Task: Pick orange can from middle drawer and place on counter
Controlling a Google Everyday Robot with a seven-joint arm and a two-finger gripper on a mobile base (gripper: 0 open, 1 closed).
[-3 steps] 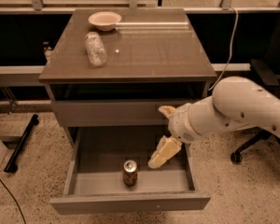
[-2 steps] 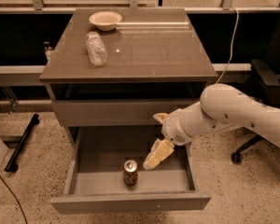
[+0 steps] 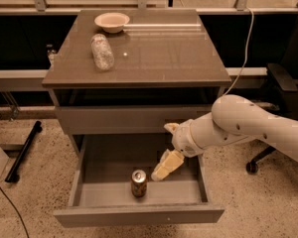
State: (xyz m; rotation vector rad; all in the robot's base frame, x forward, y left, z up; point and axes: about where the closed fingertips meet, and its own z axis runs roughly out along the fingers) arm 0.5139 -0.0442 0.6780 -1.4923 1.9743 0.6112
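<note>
The orange can [image 3: 138, 183] stands upright in the open middle drawer [image 3: 139, 216], near its front centre. My gripper [image 3: 160, 152] hangs inside the drawer, just to the right of the can and slightly behind it. It is open and empty, with one pale finger [image 3: 167, 165] reaching down towards the can and the other up by the drawer front above. The finger does not touch the can. The glossy grey-brown counter [image 3: 159, 53] tops the cabinet.
A clear plastic bottle [image 3: 103, 52] lies on the counter's left side and a pale bowl [image 3: 112, 21] sits at its back. An office chair [image 3: 280, 83] stands to the right. A black stand leg [image 3: 22, 152] lies on the floor at left.
My arm has swung left and lower into the drawer, bringing the gripper closer to the can. The can has not moved.
</note>
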